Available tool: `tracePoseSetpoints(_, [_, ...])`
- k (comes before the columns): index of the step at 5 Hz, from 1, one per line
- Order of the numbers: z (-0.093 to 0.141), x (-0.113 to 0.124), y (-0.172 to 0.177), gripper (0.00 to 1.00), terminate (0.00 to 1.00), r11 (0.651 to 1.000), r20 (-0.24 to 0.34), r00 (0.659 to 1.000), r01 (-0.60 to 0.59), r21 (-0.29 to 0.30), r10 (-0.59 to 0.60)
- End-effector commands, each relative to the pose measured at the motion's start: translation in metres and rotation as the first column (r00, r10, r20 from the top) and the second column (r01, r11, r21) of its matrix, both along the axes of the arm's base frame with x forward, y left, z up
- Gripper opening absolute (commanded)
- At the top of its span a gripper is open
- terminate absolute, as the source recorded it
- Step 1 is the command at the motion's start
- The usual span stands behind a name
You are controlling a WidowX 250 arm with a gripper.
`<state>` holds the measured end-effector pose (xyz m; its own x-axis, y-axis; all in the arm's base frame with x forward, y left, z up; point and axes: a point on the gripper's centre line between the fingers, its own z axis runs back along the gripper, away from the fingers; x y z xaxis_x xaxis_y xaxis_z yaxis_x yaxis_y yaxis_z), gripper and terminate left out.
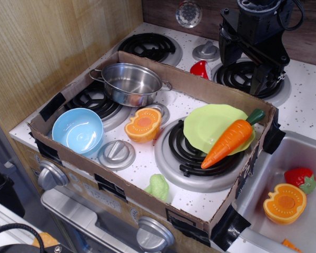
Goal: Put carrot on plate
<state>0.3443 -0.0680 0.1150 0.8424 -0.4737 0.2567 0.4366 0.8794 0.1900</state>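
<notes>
The orange carrot (229,139) with a green stem lies slanted across the right part of the lime-green plate (208,126), its tip reaching past the rim over the black burner (187,153). The plate rests on that burner inside the cardboard box (200,87). My black gripper (242,68) hangs behind the box's far wall, above the back right burner, apart from the carrot. Its jaws stand open with nothing between them.
In the box are a steel pot (130,83), a light blue bowl (78,130), an orange pumpkin half (143,125) and a small green toy (158,186). A red toy (200,68) lies behind the box. The sink (305,153) at right holds a pumpkin half (285,203) and a strawberry (300,178).
</notes>
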Motion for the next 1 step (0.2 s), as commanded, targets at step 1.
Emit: tracePoseSetpoints(1, [0.0187,0.0008,0.0004,1.00,1.00,1.000,0.050,0.999,0.000,-0.013,0.001])
